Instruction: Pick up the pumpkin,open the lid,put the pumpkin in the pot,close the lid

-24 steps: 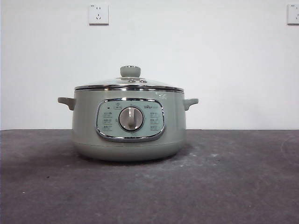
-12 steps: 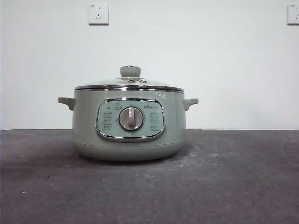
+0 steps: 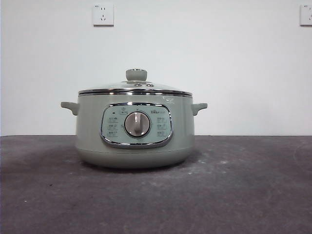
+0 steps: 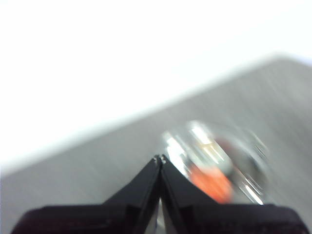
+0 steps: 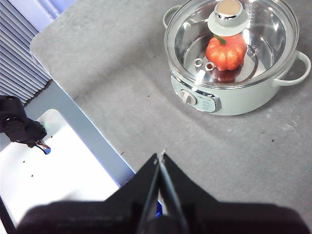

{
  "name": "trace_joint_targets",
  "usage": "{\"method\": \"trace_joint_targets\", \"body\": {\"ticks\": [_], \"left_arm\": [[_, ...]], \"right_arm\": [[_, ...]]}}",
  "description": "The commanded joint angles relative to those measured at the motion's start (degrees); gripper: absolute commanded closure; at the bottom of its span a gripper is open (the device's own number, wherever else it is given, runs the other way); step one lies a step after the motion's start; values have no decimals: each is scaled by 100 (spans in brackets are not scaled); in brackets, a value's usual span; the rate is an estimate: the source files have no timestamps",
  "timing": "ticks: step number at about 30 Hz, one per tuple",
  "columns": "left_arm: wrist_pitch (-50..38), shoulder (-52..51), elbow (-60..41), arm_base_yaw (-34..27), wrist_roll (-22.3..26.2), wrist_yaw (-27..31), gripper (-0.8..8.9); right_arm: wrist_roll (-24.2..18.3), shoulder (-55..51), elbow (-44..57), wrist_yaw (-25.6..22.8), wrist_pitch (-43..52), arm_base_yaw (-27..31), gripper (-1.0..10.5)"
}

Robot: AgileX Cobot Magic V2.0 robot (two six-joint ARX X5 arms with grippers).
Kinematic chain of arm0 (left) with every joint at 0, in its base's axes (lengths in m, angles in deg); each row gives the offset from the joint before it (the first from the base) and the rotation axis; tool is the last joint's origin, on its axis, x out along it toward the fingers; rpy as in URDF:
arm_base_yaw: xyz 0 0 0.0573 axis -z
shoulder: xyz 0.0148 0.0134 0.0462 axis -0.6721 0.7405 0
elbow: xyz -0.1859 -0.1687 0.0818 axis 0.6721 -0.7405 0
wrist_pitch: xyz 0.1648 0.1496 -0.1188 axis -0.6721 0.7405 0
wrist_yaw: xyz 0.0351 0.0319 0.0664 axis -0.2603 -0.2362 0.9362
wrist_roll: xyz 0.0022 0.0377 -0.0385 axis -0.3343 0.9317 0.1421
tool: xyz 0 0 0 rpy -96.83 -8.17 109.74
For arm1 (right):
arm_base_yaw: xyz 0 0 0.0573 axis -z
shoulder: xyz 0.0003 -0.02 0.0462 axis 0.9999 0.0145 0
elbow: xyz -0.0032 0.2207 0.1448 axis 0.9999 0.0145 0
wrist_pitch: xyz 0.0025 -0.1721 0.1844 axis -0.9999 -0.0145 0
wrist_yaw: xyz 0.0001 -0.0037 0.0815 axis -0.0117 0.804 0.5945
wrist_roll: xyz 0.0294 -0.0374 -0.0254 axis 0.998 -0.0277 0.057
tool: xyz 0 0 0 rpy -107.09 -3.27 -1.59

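Note:
The sage-green pot (image 3: 135, 131) stands mid-table with the glass lid (image 3: 135, 88) shut on it. In the right wrist view the pot (image 5: 234, 100) shows from above, with the orange pumpkin (image 5: 226, 52) inside it under the lid (image 5: 231, 39). My right gripper (image 5: 160, 157) is shut and empty, high above the table and away from the pot. My left gripper (image 4: 160, 159) is shut and empty; its blurred view shows the pot (image 4: 217, 163) with an orange patch, the pumpkin (image 4: 210, 182), inside. Neither gripper shows in the front view.
The grey table (image 3: 243, 195) runs to a white wall with two sockets (image 3: 103, 14). In the right wrist view the table's edge (image 5: 73, 105) borders a white surface (image 5: 53, 165) with a black device (image 5: 17, 124) beside it.

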Motion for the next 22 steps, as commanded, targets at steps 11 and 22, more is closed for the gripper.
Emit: {"method": "trace_joint_targets", "body": {"ticks": [11,22], "left_arm": [[-3759,-2498,-4616,-741,-212,55,817],[-4177,-3974,-6940,-774,-730,1019,817]], "right_arm": [[52,-52,4,-15,-76,-7,946],[52,-66,4,-13,-76,-9,946]]}}
